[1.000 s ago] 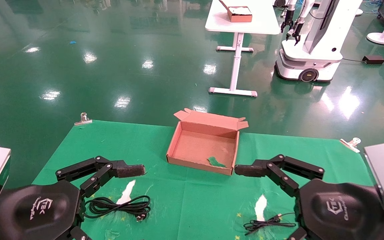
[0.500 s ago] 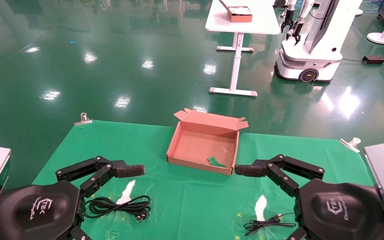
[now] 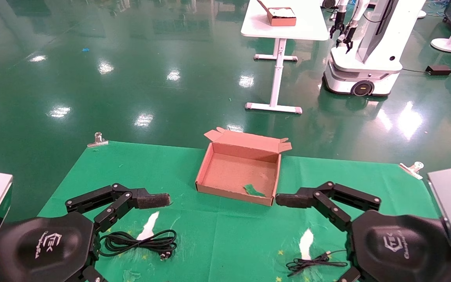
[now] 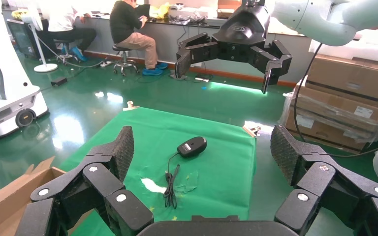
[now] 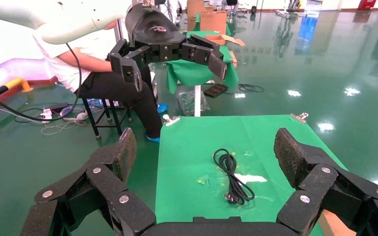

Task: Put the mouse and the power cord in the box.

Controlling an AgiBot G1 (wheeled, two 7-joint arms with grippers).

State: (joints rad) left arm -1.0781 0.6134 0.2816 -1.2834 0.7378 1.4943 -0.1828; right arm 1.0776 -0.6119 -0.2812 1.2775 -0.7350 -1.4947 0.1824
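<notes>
The open brown box [image 3: 210, 166] lies at the middle of the green cloth, its lid flap folded back. The coiled black power cord [image 3: 139, 241] lies near the front left, seen too in the right wrist view as power cord [image 5: 234, 174]. The black mouse [image 4: 192, 146] with a whitish label and its thin bundled cable [image 4: 170, 182] lie on the cloth's right part; in the head view only the cable [image 3: 315, 262] shows, beside my right arm. My left gripper [image 4: 204, 150] hovers open above the cord's side. My right gripper [image 5: 206, 147] hovers open right of the box. Neither holds anything.
A green scrap [image 3: 253, 190] lies inside the box. White tears [image 3: 147, 227] mark the cloth, and metal clips [image 3: 98, 139] pin its far corners. Beyond stand a white table [image 3: 284, 23] with a smaller brown box and another robot [image 3: 362, 58].
</notes>
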